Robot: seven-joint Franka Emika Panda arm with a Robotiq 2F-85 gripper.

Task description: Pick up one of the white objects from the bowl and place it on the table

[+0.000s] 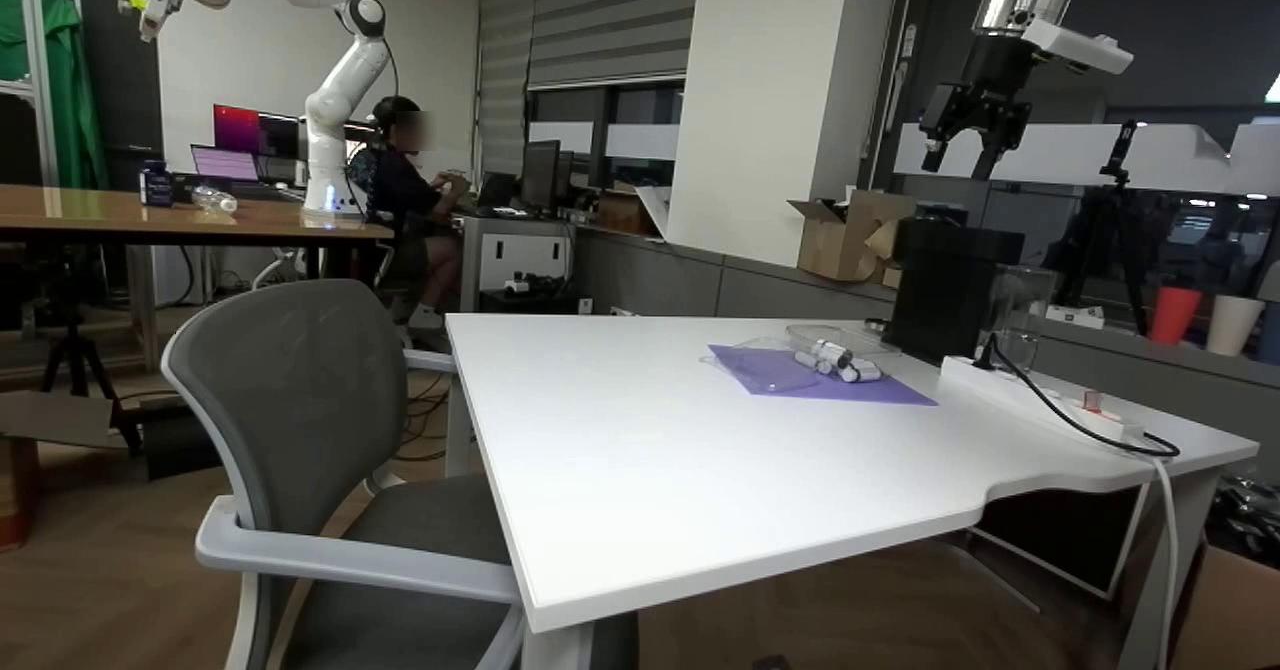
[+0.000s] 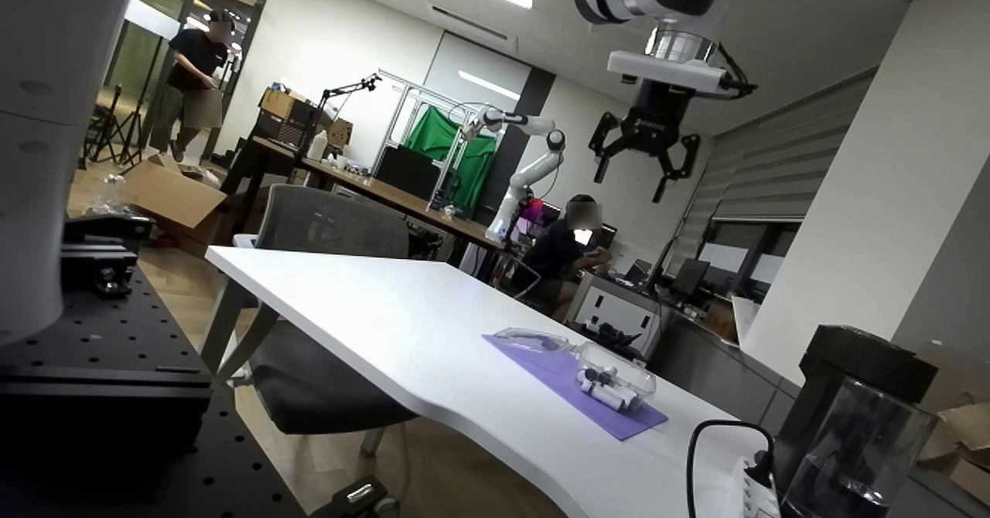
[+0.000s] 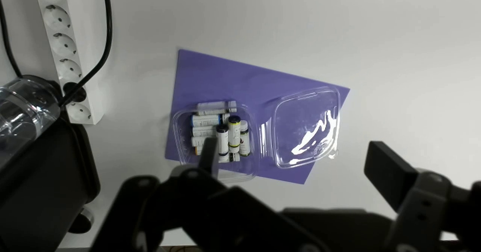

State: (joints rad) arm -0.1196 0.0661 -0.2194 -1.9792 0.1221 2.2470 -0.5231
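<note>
The bowl is a clear plastic container (image 3: 251,169) with its hinged lid (image 3: 306,124) folded open. It lies on a purple sheet (image 3: 214,75) on the white table (image 3: 300,26). Several small white-labelled bottles (image 3: 234,133) lie in it, some on top of others. The bottles also show in both exterior views (image 1: 832,355) (image 2: 607,390). My gripper (image 3: 295,156) is open and empty. In both exterior views it hangs high above the table (image 1: 960,162) (image 2: 629,184). In the wrist view its left finger hides part of the lower-left bottles.
A white power strip (image 3: 62,45) with a black cable (image 3: 107,37) lies beside the sheet. A black appliance with a clear jar (image 2: 858,425) stands at that end of the table. A grey chair (image 1: 300,380) stands at the table's side. Another arm (image 1: 340,100) and a seated person are farther back.
</note>
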